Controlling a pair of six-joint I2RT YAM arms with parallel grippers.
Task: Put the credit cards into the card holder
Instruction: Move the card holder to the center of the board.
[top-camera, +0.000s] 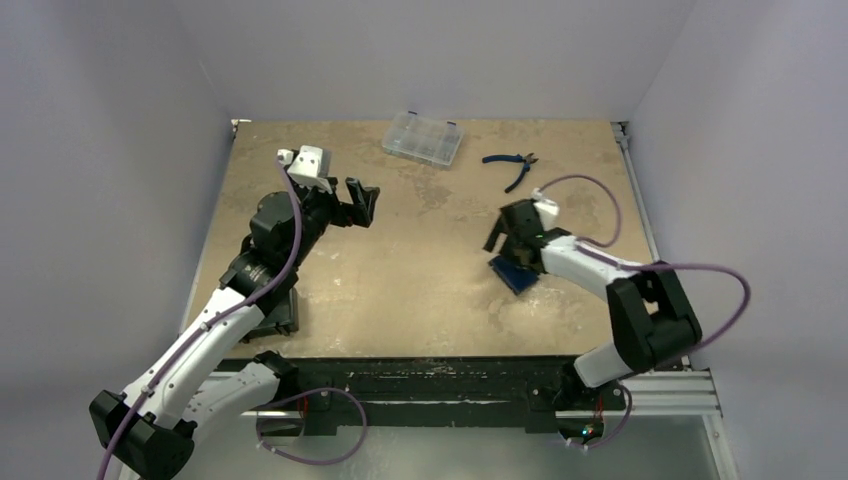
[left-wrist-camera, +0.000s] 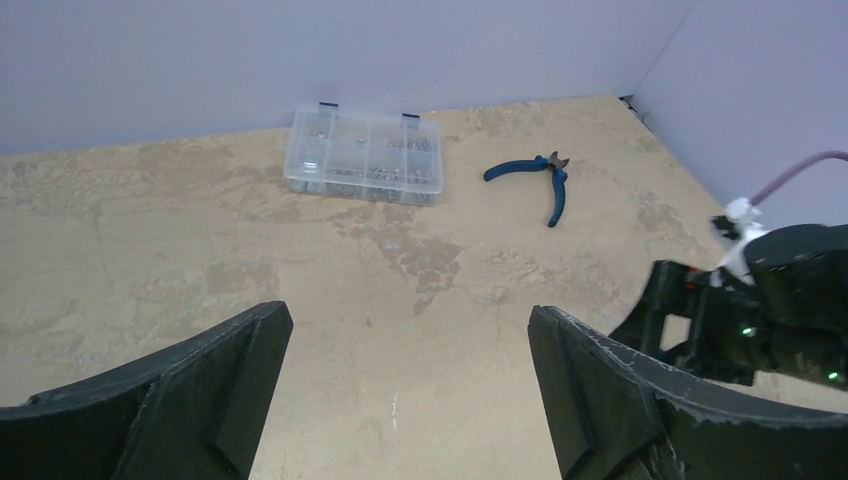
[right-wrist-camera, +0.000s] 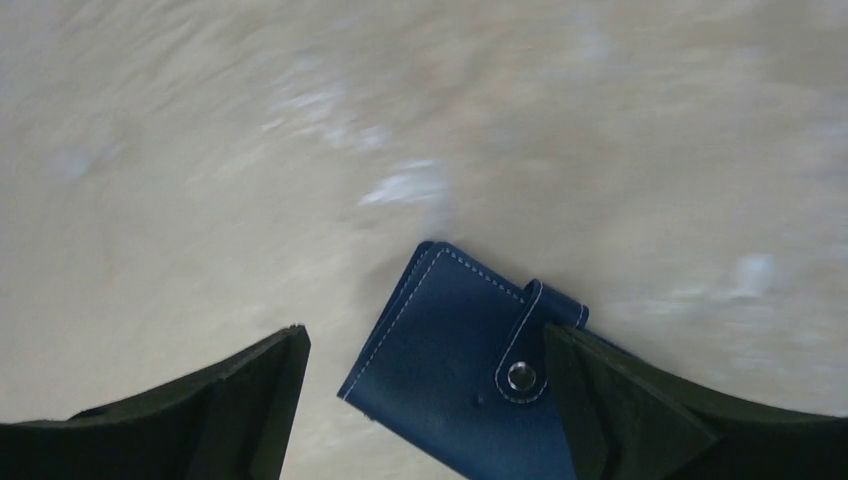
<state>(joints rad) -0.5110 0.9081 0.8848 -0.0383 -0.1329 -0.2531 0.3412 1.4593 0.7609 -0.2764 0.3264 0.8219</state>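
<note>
The card holder (right-wrist-camera: 450, 370) is a navy wallet with white stitching. It lies folded on the table with its snap tab fastened over a light stud. In the top view the card holder (top-camera: 515, 272) shows right of centre, partly under my right arm. My right gripper (right-wrist-camera: 420, 335) hovers open just over it, and its right finger covers the wallet's tab side in the wrist view. From above, the right gripper (top-camera: 508, 240) points down and leftward. My left gripper (top-camera: 362, 200) is open and empty over bare table at the left, as the left gripper (left-wrist-camera: 410, 320) shows in its own view. The credit cards are out of view.
A clear plastic compartment case (top-camera: 422, 138) (left-wrist-camera: 365, 155) sits at the back centre. Blue-handled pliers (top-camera: 512, 165) (left-wrist-camera: 545, 180) lie to its right. Walls close the table on three sides. My right arm (left-wrist-camera: 780, 300) appears at the right edge of the left wrist view.
</note>
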